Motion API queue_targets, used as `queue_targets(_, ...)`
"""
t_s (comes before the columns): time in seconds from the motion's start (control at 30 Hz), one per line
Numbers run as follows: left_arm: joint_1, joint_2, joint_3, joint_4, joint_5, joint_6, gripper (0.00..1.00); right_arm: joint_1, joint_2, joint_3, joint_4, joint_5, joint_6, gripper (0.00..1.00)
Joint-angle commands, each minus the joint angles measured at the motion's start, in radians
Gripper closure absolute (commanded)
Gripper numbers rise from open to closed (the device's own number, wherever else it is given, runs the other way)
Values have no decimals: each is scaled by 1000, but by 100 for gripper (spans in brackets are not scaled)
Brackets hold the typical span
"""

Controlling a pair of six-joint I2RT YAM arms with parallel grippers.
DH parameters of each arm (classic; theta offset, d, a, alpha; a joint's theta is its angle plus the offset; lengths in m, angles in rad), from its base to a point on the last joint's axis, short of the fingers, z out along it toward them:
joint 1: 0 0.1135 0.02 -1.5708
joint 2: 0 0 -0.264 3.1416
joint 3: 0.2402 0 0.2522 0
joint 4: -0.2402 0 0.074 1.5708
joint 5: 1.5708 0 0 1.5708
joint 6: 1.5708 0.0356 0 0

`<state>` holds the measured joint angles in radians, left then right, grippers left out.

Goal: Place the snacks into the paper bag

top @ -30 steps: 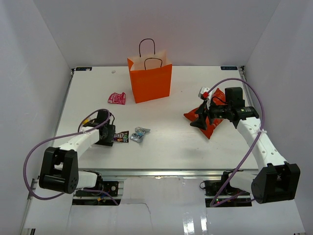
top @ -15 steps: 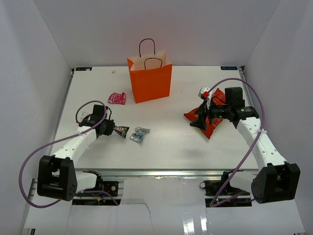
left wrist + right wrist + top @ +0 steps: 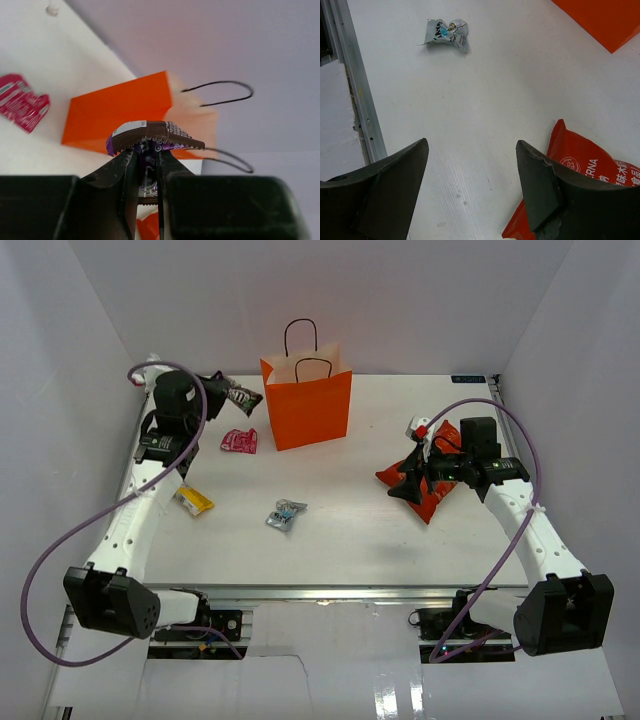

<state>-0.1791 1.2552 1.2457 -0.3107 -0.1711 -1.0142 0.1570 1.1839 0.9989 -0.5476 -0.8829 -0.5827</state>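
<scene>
Just beside paper bag, left end effector pinches purple packet; right end effector spread.

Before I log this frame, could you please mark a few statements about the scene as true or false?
1. The left fingers are shut on the dark purple packet. True.
2. The red chip bag is inside the paper bag. False: it lies on the table, beside the right fingers.
3. The right fingers are open and hold nothing. True.
4. The yellow packet lies to the right of the paper bag. False: it lies on the left side of the table, beside the left arm.
5. The paper bag has tipped over. False: it stands upright.
</scene>
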Motion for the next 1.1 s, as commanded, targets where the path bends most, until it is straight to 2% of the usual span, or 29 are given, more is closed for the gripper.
queue_targets(0.0,3,91,180,82,10,57,85,-5,-30,-2,31,-27,6,23)
queue_targets(0.33,-23,469,616,133,47,28,86,-5,-66,-36,35,-39,14,23)
queue_targets(0.53,-89,636,790,134,39,106,85,-4,-81,-55,37,-45,17,23)
queue_targets(0.83,-120,629,689,137,13,120,83,-5,-84,-74,43,-47,20,23)
queue_targets(0.93,-128,619,653,147,22,124,76,-5,-81,-77,54,-50,26,23)
queue_targets(0.97,-129,619,649,147,27,124,65,-5,-81,-75,55,-50,26,23)
queue_targets(1.07,-131,616,644,147,54,126,49,-5,-81,-72,55,-48,26,23)
